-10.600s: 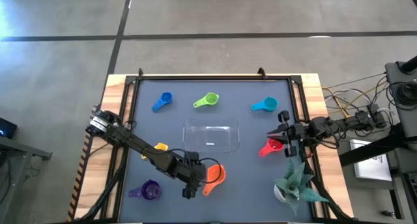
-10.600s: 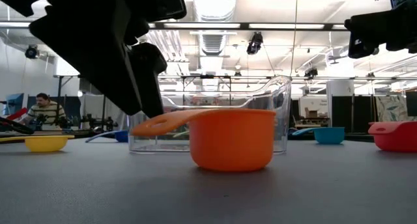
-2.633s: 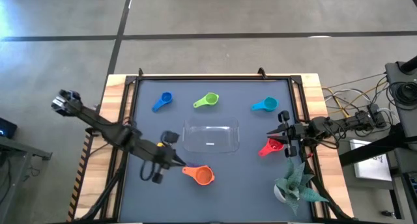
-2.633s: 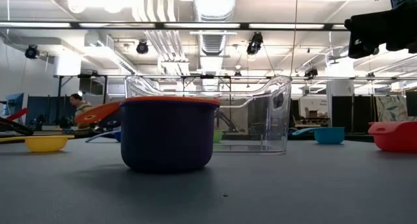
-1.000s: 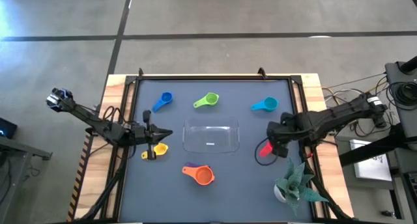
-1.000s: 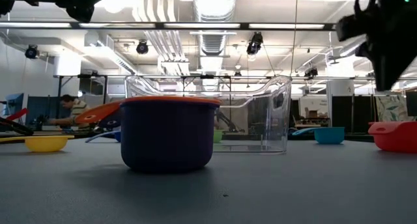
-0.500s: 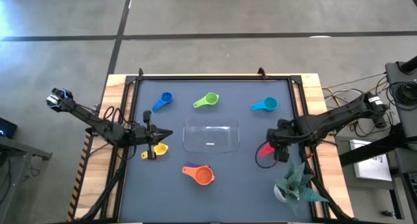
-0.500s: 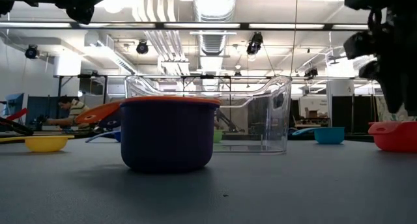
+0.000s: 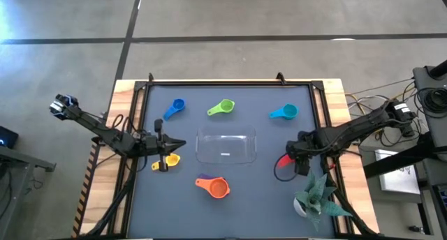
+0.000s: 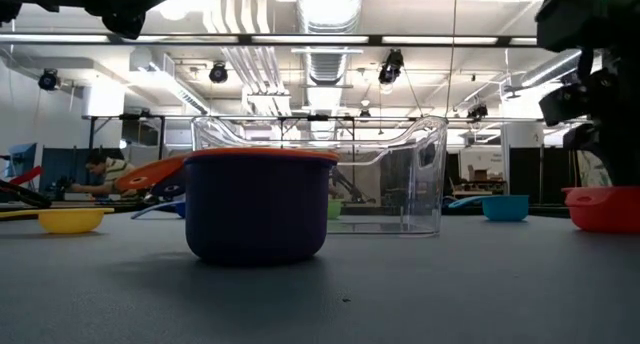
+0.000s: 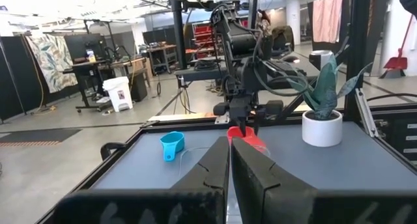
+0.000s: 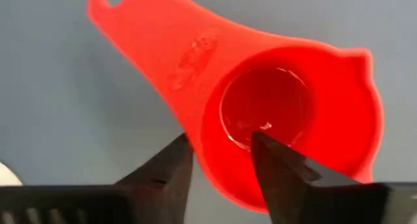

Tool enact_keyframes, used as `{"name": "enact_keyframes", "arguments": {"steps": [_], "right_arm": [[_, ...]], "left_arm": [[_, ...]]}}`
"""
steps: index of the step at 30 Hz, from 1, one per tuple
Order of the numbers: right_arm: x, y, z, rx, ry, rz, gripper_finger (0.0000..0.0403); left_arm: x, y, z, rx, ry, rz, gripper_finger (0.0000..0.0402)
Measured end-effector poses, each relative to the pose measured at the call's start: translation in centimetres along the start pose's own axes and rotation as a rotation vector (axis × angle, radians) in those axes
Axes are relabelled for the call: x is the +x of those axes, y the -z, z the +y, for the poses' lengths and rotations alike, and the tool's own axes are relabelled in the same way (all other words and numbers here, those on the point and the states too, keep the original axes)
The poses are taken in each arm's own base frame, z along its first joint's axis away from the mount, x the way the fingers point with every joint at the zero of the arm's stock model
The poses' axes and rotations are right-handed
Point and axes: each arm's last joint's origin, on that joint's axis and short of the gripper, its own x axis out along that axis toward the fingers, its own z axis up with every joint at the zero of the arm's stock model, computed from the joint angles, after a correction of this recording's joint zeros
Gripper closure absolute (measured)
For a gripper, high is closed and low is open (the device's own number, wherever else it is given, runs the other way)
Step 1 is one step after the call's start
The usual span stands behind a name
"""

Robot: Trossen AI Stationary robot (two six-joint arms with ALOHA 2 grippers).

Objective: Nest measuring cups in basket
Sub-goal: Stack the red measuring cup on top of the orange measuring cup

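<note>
The red cup [image 9: 282, 161] stands upright on the mat at the right and also shows in the right wrist view [image 12: 293, 113]. My right gripper [image 12: 221, 139] is open and points down over it. One finger [image 12: 163, 178] is outside the bowl by the handle's root, and the other finger [image 12: 280, 165] is inside the bowl. My left gripper [image 9: 171, 144] waits shut at the left, just beyond the yellow cup [image 9: 171, 158]. The orange cup [image 9: 215, 188] sits nested in the purple cup [image 10: 255, 209]. The clear basket [image 9: 225, 146] stands at the middle.
The dark blue cup [image 9: 174, 107], the green cup [image 9: 222, 107] and the light blue cup [image 9: 285, 113] lie along the far side of the mat. A potted plant [image 9: 318, 198] stands at the near right corner, close to my right arm.
My right gripper has come down and a little toward the table's near edge onto the red cup, so that its fingers now stand on either side of the bowl's wall.
</note>
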Motion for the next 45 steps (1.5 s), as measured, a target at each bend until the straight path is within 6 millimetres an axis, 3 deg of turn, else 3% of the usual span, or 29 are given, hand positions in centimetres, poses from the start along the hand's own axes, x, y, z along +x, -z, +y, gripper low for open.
{"name": "enact_keyframes", "arguments": {"steps": [5, 7, 13, 23, 30, 34, 40, 45], "right_arm": [[-0.7, -0.6, 0.3, 0.000, -0.009, -0.033, 0.0369], [-1.2, -0.9, 0.5, -0.001, -0.017, -0.052, 0.0386], [-3.7, -2.6, 1.2, 0.000, 0.005, -0.177, 0.0393], [-10.3, -5.4, 2.9, -0.029, -0.047, -0.417, 0.0394], [-13.6, -8.3, 5.5, -0.123, -0.117, -0.597, 0.0394], [-13.8, -11.2, 8.2, -0.232, -0.167, -0.654, 0.0394], [-12.0, -15.4, 12.1, -0.368, -0.148, -0.639, 0.0394], [-10.8, -18.6, 14.7, -0.473, -0.264, -0.690, 0.0394]], "left_arm": [[0.1, 0.1, -0.1, 0.003, 0.001, 0.006, 0.0401], [0.1, 0.1, -0.1, 0.002, 0.001, 0.005, 0.0402], [0.0, 0.1, 0.0, -0.011, 0.001, 0.004, 0.0402], [0.0, 0.1, 0.0, -0.041, 0.001, 0.004, 0.0402], [0.0, 0.1, 0.0, -0.041, 0.000, 0.004, 0.0402], [0.0, 0.1, 0.0, -0.040, -0.001, 0.004, 0.0402], [0.0, 0.1, 0.0, -0.040, -0.002, 0.005, 0.0402], [0.0, 0.1, 0.0, -0.044, -0.002, 0.005, 0.0402]]}}
